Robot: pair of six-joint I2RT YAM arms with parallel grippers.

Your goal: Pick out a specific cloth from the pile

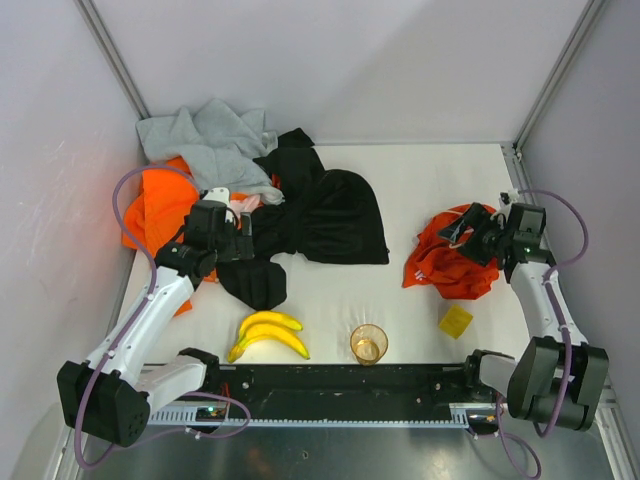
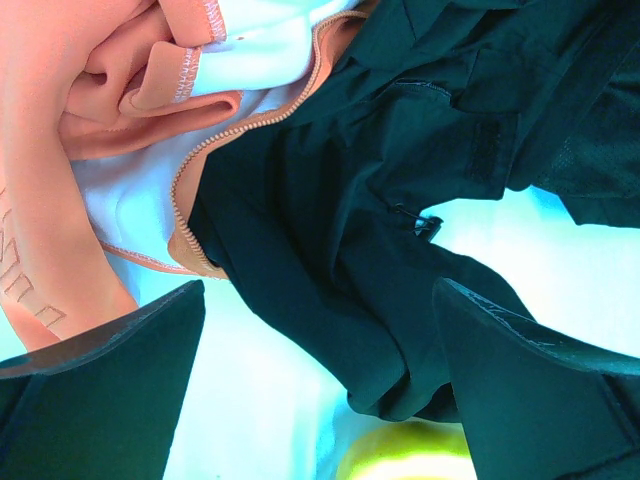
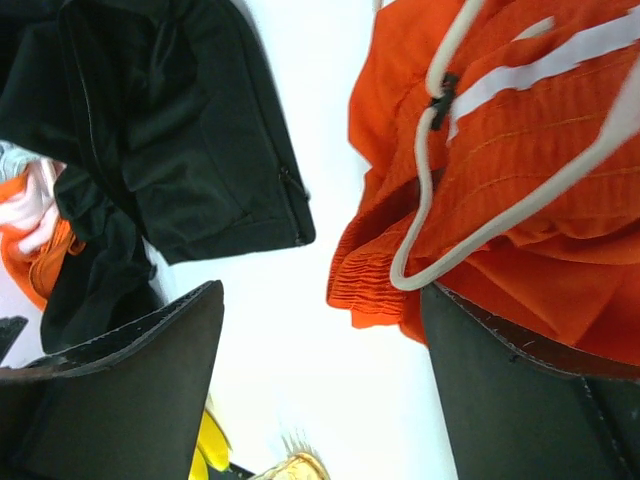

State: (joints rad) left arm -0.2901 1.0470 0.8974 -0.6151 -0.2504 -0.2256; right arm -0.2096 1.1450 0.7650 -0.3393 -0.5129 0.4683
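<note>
Starting at the near edge, passing a banana bunch (image 1: 268,335), an amber drinking glass (image 1: 368,343) and a small yellow square (image 1: 455,320) just ahead of the arm bases. Moving inward on the right, finding the red-orange cloth (image 1: 445,268) bunched on the white table (image 1: 420,180), well apart from the pile (image 1: 300,160) and, judging by that gap, already singled out. Noting no clear long axis in the heap, only a gathered hem and a white drawstring (image 3: 424,150) showing in the right wrist view. Placing the right gripper (image 1: 460,232) just above the cloth's far edge, jaws spread wide and clamping nothing, one finger close beside the fabric, the cloth lying below and slightly to the near side. Judging the right arm by far the nearer for any regrasp: dropping and closing, no reaching across. Going further left and back, finding the left gripper (image 1: 243,235) likewise parted and empty, hovering over a black garment (image 1: 335,215) beside a bright orange garment (image 1: 150,210), with a light grey garment (image 1: 210,140) heaped farthest, against the back wall.
</note>
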